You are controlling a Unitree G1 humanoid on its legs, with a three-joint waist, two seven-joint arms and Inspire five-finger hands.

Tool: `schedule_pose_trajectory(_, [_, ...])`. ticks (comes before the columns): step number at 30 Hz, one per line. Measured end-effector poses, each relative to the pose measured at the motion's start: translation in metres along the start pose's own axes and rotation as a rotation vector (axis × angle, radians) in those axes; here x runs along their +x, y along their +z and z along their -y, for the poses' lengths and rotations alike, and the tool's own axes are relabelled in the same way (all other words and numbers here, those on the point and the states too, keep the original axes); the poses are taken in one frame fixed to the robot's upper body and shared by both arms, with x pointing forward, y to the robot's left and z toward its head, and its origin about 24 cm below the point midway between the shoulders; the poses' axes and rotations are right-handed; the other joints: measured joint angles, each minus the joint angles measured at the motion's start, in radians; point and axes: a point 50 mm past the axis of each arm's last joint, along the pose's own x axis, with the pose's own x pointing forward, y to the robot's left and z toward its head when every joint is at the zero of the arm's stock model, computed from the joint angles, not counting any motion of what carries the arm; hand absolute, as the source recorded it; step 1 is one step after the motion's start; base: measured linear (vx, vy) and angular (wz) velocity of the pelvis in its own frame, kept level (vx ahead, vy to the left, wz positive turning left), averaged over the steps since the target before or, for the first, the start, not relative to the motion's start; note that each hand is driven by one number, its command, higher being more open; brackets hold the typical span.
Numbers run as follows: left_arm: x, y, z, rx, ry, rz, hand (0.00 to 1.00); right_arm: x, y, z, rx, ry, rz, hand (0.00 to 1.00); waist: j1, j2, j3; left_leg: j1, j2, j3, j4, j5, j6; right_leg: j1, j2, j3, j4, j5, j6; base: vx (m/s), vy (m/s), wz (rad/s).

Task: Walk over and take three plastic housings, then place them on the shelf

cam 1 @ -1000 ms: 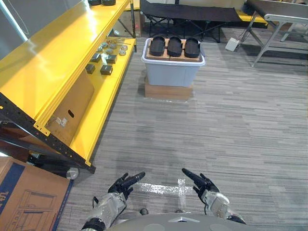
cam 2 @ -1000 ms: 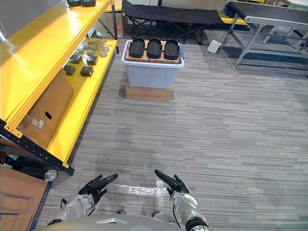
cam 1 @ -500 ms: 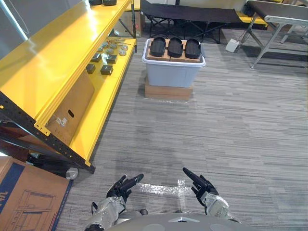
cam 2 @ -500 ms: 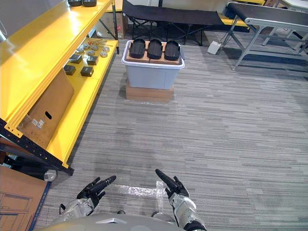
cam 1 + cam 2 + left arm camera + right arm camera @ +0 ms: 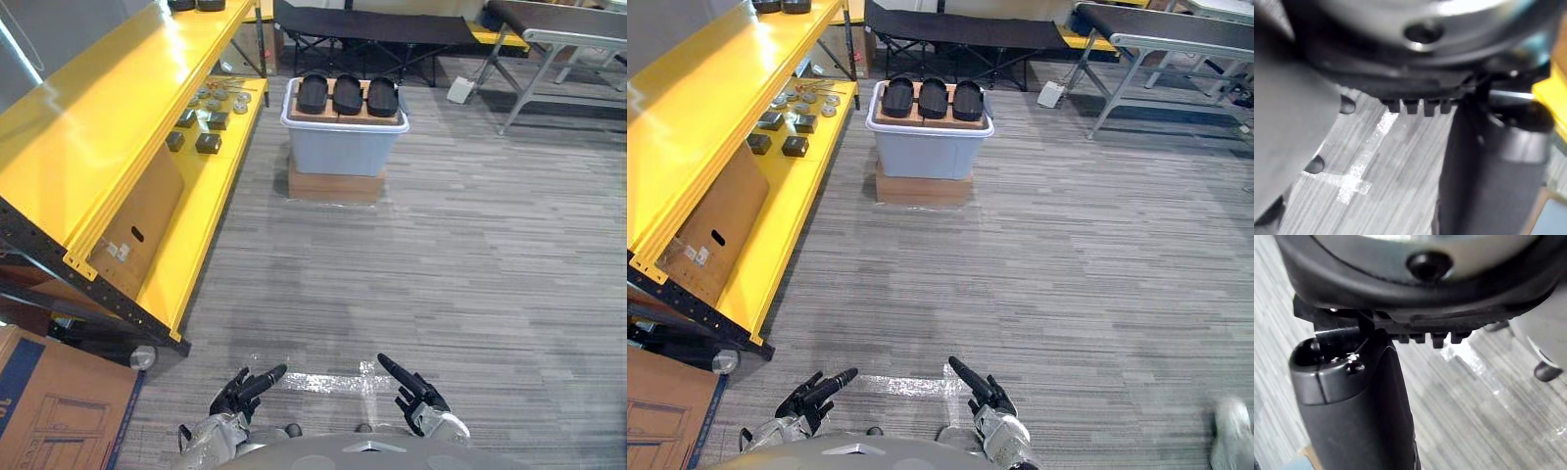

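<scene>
Three black housings (image 5: 347,94) in a row atop a grey bin (image 5: 343,153)

I see open carpet (image 5: 411,264) up to the grey bin (image 5: 344,149); the yellow shelf (image 5: 108,127) stands just left of the bin, a black cot (image 5: 377,25) behind it.

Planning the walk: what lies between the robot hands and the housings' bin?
Bare grey carpet and a tape cross between left robot hand and right robot hand; left eye view.
</scene>
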Motion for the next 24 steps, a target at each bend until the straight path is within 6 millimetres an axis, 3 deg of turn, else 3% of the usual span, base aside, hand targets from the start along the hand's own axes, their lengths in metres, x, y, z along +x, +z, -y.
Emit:
schedule_pose_trajectory(1, [0.000,0.001,0.001,0.007,-0.003,0.000,1.00,0.001,0.004,-0.003,0.016,0.008,0.021,1.00,-0.005,-0.001,0.018,0.012,0.004,0.009,0.024,-0.014,0.003,-0.042,-0.015,-0.020,0.067,-0.024,-0.017,0.04,0.096,-0.32])
schedule_pose_trajectory(3, [0.001,0.006,-0.001,0.013,0.001,0.009,1.00,0.000,0.000,-0.005,0.020,0.013,0.019,1.00,-0.005,-0.017,0.018,0.011,0.014,0.015,0.051,-0.037,-0.004,-0.061,-0.003,-0.022,0.002,-0.028,-0.022,0.12,0.067,-0.20])
schedule_pose_trajectory(6, [0.004,0.012,0.004,0.007,-0.019,0.019,1.00,0.000,0.000,-0.007,0.012,0.027,0.021,1.00,-0.024,-0.013,0.023,0.012,0.046,0.000,0.077,-0.067,-0.020,-0.091,0.057,0.020,-0.203,0.009,0.022,0.18,-0.015,0.07])
schedule_pose_trajectory(9, [0.007,0.017,0.008,0.006,-0.049,0.021,1.00,-0.002,-0.004,0.003,0.017,0.003,0.009,1.00,-0.029,-0.028,0.041,0.039,0.045,-0.040,0.126,-0.130,-0.046,-0.103,0.060,0.067,-0.305,0.057,0.029,0.23,-0.122,0.39])
schedule_pose_trajectory(10, [0.007,0.017,0.008,0.008,-0.048,0.022,1.00,-0.004,-0.010,0.009,0.020,-0.011,-0.007,1.00,-0.029,-0.032,0.045,0.047,0.045,-0.060,0.154,-0.170,-0.056,-0.104,0.059,0.093,-0.298,0.057,0.027,0.28,-0.234,0.63])
schedule_pose_trajectory(11, [0.008,0.017,0.008,0.010,-0.049,0.019,1.00,-0.007,-0.018,0.017,0.026,-0.032,-0.035,1.00,-0.031,-0.028,0.046,0.048,0.052,-0.091,0.208,-0.229,-0.059,-0.119,0.061,0.120,-0.223,0.085,-0.018,0.31,-0.262,0.55])
schedule_pose_trajectory(12, [0.008,0.016,0.010,0.015,-0.052,0.014,1.00,-0.008,-0.019,0.022,0.036,-0.043,-0.042,1.00,-0.033,-0.021,0.043,0.044,0.058,-0.104,0.232,-0.250,-0.057,-0.138,0.062,0.122,-0.166,0.082,-0.043,0.44,-0.355,0.73])
schedule_pose_trajectory(13, [0.008,0.009,0.012,0.006,-0.051,-0.017,1.00,-0.009,-0.015,0.033,0.035,-0.074,-0.048,1.00,-0.048,0.005,0.032,0.045,0.083,-0.130,0.264,-0.298,-0.067,-0.177,0.061,0.104,-0.017,0.037,-0.107,0.41,-0.300,0.60])
schedule_pose_trajectory(14, [0.007,0.002,0.012,-0.004,-0.045,-0.039,1.00,-0.010,-0.014,0.038,0.024,-0.086,-0.052,1.00,-0.054,0.023,0.021,0.047,0.105,-0.139,0.278,-0.316,-0.078,-0.177,0.072,0.089,0.004,0.020,-0.111,0.43,-0.277,0.64])
schedule_pose_trajectory(15, [0.007,-0.007,0.011,-0.013,-0.025,-0.071,1.00,-0.011,-0.012,0.046,0.009,-0.105,-0.059,1.00,-0.058,0.044,0.011,-0.012,0.130,-0.138,0.434,-0.330,-0.124,-0.170,0.095,0.065,0.007,-0.024,-0.115,0.38,-0.177,0.40])
schedule_pose_trajectory(16, [0.011,0.002,0.019,-0.013,-0.029,-0.043,1.00,-0.010,-0.007,0.051,-0.021,-0.118,-0.057,1.00,-0.049,0.087,0.012,-0.126,0.173,-0.117,0.665,-0.286,-0.174,-0.149,0.117,0.049,-0.009,-0.041,-0.132,0.59,-0.268,0.25])
schedule_pose_trajectory(17, [0.012,0.004,0.023,-0.034,-0.018,-0.027,1.00,-0.010,-0.003,0.054,-0.035,-0.127,-0.062,1.00,-0.044,0.103,0.035,-0.181,0.215,-0.096,0.824,-0.238,-0.201,-0.074,0.148,0.043,-0.060,-0.033,-0.138,0.59,-0.263,0.09])
schedule_pose_trajectory(18, [0.013,0.003,0.023,-0.052,-0.002,-0.028,1.00,-0.010,-0.003,0.056,-0.031,-0.134,-0.066,1.00,-0.045,0.112,0.039,-0.188,0.225,-0.090,0.867,-0.239,-0.202,-0.031,0.160,0.041,-0.085,-0.034,-0.144,0.51,-0.205,-0.03])
schedule_pose_trajectory(20, [0.013,0.003,0.022,-0.087,0.039,-0.017,1.00,-0.010,-0.007,0.058,-0.044,-0.143,-0.083,1.00,-0.045,0.106,0.042,-0.212,0.202,-0.071,0.845,-0.260,-0.190,0.108,0.170,0.044,-0.184,-0.039,-0.152,0.47,-0.124,-0.09])
schedule_pose_trajectory(22, [0.013,0.009,0.023,-0.129,0.041,0.021,1.00,-0.009,-0.006,0.052,-0.048,-0.125,-0.063,1.00,-0.032,0.091,0.048,-0.278,0.154,-0.050,0.698,-0.267,-0.177,0.178,0.164,0.060,-0.263,-0.030,-0.146,0.49,-0.102,-0.27])
schedule_pose_trajectory(24, [0.013,0.016,0.020,-0.190,0.050,0.059,1.00,-0.006,-0.005,0.043,-0.044,-0.105,-0.048,1.00,-0.006,0.078,0.058,-0.359,0.124,-0.060,0.442,-0.203,-0.179,0.220,0.153,0.085,-0.310,-0.030,-0.145,0.31,0.008,-0.40])
